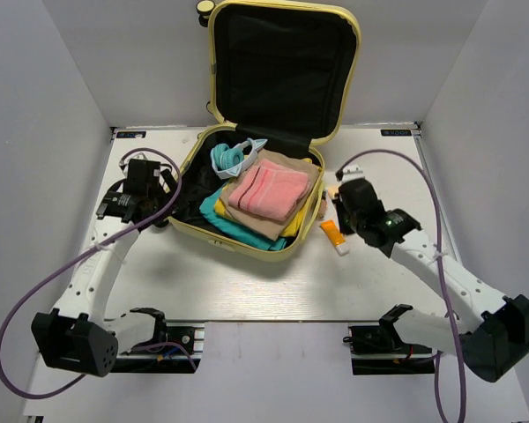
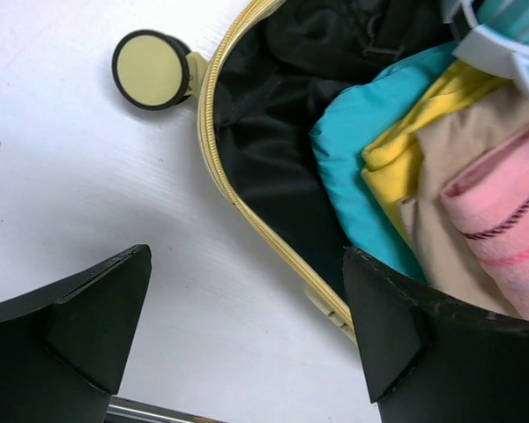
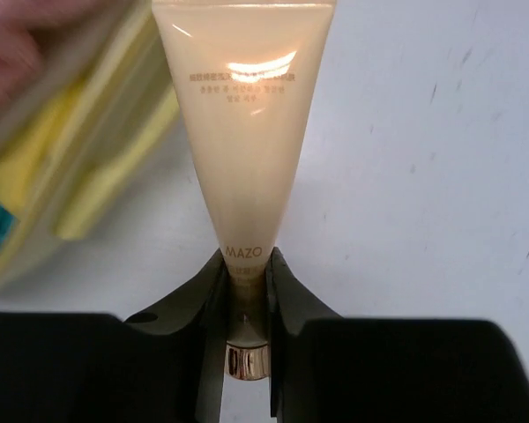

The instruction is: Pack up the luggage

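Note:
The luggage (image 1: 213, 88) is a pale yellow suitcase lying open at the table's back, its lid upright. Its lower half holds a pink towel (image 1: 266, 191) on beige, yellow and teal (image 1: 213, 211) clothes, plus a light-blue item (image 1: 232, 157). My left gripper (image 1: 159, 189) is open and empty at the suitcase's left rim (image 2: 213, 150), over the table, near a caster wheel (image 2: 150, 69). My right gripper (image 3: 245, 260) is shut on the neck of a peach cream tube (image 3: 242, 115) with a gold cap, just right of the suitcase's right edge (image 3: 88, 185).
An orange tube with a white cap (image 1: 333, 236) lies on the white table (image 1: 247, 286) by the suitcase's front right corner, under my right gripper (image 1: 342, 196). Grey walls stand on both sides. Purple cables loop from both arms.

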Motion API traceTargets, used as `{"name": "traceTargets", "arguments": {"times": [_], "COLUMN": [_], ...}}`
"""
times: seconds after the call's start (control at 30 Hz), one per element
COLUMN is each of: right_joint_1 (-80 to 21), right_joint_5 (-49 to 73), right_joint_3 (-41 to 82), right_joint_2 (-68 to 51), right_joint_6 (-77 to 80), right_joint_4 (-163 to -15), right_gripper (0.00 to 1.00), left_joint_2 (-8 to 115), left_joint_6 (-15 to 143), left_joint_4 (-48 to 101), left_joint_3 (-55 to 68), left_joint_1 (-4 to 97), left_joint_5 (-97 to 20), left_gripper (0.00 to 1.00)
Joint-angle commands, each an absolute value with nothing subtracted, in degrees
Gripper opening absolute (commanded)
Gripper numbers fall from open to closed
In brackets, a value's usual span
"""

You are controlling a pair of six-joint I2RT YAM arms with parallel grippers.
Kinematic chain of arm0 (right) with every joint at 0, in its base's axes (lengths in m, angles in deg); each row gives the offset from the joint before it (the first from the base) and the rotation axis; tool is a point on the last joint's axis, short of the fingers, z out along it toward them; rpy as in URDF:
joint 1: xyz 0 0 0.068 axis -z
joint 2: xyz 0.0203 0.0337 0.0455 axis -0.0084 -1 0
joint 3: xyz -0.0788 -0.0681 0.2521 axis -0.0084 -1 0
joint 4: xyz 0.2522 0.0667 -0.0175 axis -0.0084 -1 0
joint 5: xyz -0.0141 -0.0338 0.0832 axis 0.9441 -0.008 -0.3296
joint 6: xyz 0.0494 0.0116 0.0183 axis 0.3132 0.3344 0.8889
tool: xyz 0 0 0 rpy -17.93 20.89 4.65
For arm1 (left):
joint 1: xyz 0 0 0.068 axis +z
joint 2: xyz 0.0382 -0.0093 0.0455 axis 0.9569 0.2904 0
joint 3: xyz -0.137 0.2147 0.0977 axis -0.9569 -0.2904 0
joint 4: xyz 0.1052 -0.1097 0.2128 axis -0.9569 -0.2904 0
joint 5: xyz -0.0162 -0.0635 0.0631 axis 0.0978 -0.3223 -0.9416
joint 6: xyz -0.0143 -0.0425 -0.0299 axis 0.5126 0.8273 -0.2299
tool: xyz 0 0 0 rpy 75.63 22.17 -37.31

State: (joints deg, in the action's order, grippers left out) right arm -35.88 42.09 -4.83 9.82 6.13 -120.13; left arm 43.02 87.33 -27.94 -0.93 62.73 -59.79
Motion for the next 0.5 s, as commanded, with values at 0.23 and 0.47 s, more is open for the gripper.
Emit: {"name": "traceTargets", "arguments": {"times": [0.23, 0.47], "right_joint_1": [-40.5, -45.5], "right_joint_5": [13.1, 6.5], "right_joint_3": [35.3, 61.0], "right_joint_2": [-18.5, -42.8], "right_joint_6": [0.9, 6.8], "right_joint_4": [-121.3, -119.5], "right_gripper": [0.00, 0.07], "left_joint_2": [44.8, 41.5], "left_joint_6": [88.8, 88.4], "left_joint_4": [-33.0, -34.7], "left_joint_3": [0.1, -2.7], "left_joint_1": [67.6, 70.2], "left_joint_5": [-57.2, -56.1], "left_gripper": [1.00, 1.00]}}
